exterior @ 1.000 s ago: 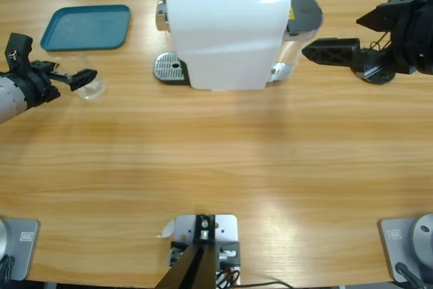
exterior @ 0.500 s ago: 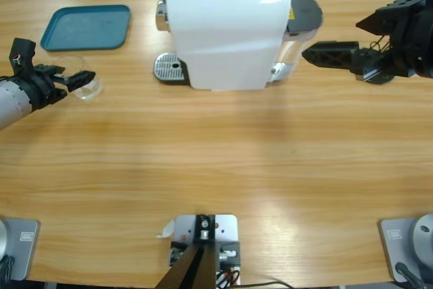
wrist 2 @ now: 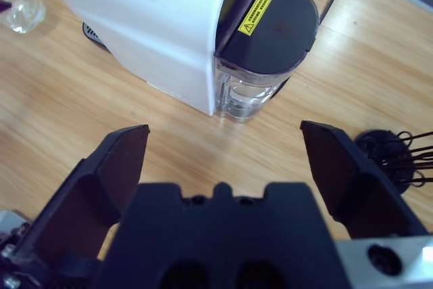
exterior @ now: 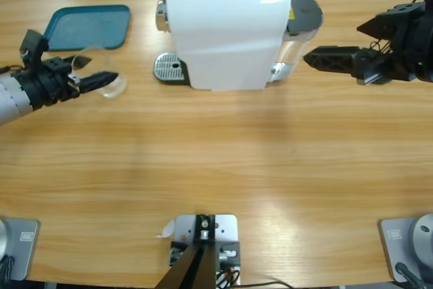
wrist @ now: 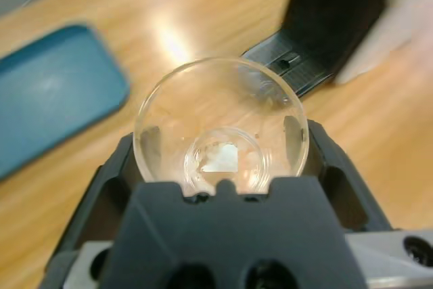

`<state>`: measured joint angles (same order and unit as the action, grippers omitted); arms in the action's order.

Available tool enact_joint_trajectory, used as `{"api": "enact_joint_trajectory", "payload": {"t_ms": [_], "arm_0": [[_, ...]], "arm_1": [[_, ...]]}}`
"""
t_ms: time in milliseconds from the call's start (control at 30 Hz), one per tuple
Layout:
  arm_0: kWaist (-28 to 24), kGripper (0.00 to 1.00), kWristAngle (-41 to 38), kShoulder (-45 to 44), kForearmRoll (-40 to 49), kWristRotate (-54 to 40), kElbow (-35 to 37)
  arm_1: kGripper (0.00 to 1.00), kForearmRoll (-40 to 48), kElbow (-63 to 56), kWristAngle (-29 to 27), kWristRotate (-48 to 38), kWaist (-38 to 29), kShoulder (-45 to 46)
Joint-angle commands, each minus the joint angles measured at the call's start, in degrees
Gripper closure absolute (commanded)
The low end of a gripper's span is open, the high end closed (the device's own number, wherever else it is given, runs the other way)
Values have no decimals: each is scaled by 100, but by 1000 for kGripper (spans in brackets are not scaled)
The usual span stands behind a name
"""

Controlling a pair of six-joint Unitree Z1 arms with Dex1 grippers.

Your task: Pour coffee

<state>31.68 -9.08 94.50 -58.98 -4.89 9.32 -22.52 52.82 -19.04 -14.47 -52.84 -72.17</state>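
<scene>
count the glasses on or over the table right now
1. A clear glass is held in the left tool, between the teal tray and the white coffee machine. Another behind the machine would not show.

Teal tray (exterior: 86, 27) left of white coffee machine (exterior: 226, 32) on wooden table (exterior: 223, 167)

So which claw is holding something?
The left claw, by the blue tray. It's shut on a clear glass. The right claw is open with nothing in it, near the coffee machine.
</scene>
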Motion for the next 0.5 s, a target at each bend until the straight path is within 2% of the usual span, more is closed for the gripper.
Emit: {"api": "enact_joint_trajectory", "payload": {"t_ms": [33, 100, 200, 267, 367, 500], "arm_0": [[-317, 1000, -1189, -975, 2876, -847, 1442], [-563, 1000, -1443, -875, 3433, -1202, 1797], [-1210, 1000, -2047, -606, 3892, -1712, 2256], [-1453, 1000, -2290, -329, 4574, -2242, 2694], [-1613, 1000, -2513, -35, 5279, -3135, 3174], [-1484, 1000, -2547, 299, 5808, -3614, 3643]], "arm_1": [[0, -791, -61, 77, 575, 11, 1008], [0, -909, -207, 67, 586, 11, 1232], [0, -1002, -421, 67, 584, 11, 1539], [0, -1032, -516, 67, 586, 11, 1664], [0, -1041, -569, 58, 584, 11, 1748], [0, -1018, -611, 67, 577, 11, 1720]]}}
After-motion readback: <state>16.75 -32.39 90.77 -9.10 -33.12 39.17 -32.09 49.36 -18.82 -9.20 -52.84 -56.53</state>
